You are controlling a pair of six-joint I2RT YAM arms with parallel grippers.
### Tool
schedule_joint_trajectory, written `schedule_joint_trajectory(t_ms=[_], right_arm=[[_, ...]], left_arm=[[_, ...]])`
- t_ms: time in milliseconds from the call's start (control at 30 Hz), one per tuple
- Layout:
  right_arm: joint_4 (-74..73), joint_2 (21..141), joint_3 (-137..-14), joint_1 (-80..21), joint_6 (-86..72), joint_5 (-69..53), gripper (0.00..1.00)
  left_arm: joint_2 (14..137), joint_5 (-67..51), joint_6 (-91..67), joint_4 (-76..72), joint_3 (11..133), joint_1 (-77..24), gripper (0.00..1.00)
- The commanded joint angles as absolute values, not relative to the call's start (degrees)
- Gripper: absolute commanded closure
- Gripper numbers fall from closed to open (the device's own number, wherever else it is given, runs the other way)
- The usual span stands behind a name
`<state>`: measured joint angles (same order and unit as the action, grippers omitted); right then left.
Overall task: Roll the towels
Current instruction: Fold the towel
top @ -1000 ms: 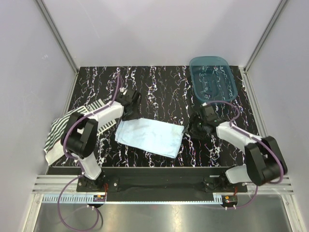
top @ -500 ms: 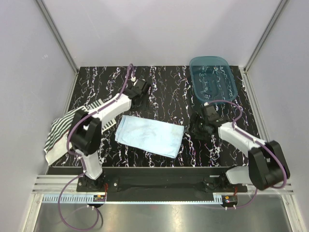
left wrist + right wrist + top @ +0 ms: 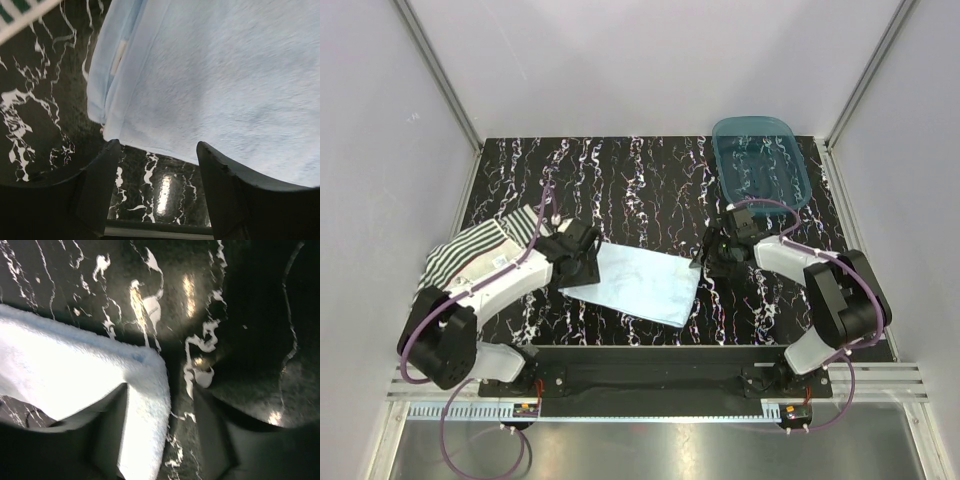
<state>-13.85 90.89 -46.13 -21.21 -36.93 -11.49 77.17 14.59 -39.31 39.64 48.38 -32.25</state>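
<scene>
1. Top external view: the light blue towel (image 3: 645,283) lies flat and unrolled on the near middle of the black marbled table (image 3: 650,185). It sits slightly askew, between my two arms.
2. From the left wrist I see the same towel (image 3: 215,75) filling most of the picture. Its left side shows stacked folded layers and a small pale tag (image 3: 119,54), and its near edge ends just ahead of the fingertips.
3. My left gripper (image 3: 576,262) is at the towel's left end. The wrist view shows the left gripper (image 3: 157,147) with its jaws standing apart and nothing clamped. Bare table (image 3: 30,110) and the towel's edge show in the gap.
4. My right gripper (image 3: 710,258) is at the towel's right corner. In its wrist view the right gripper (image 3: 160,389) is spread wide, and the towel's corner (image 3: 75,375) reaches into the gap unpinched. I cannot tell whether either finger touches the cloth.
5. The striped towel (image 3: 455,262) is bunched at the table's left edge, partly under my left arm and apart from the blue one. A sliver of it (image 3: 15,10) shows in the left wrist view.
6. The teal tub (image 3: 760,165) stands at the far right of the table, well apart from both towels.
</scene>
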Motion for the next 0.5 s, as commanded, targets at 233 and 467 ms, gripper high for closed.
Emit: schedule_joint_trajectory(t_ms=[233,467], right_arm=[[-7.4,94.4,-43.4,-21.0,-37.8,-16.1,0.77],[-9.2,87.8,-37.9,-21.0,-40.2,-15.1,0.81]], left_arm=[[84.9,15.5,-43.2,32.2,48.9,-32.1,0.3],[96.1,16.7,-39.1,28.3,57.1,-31.7,0.3]])
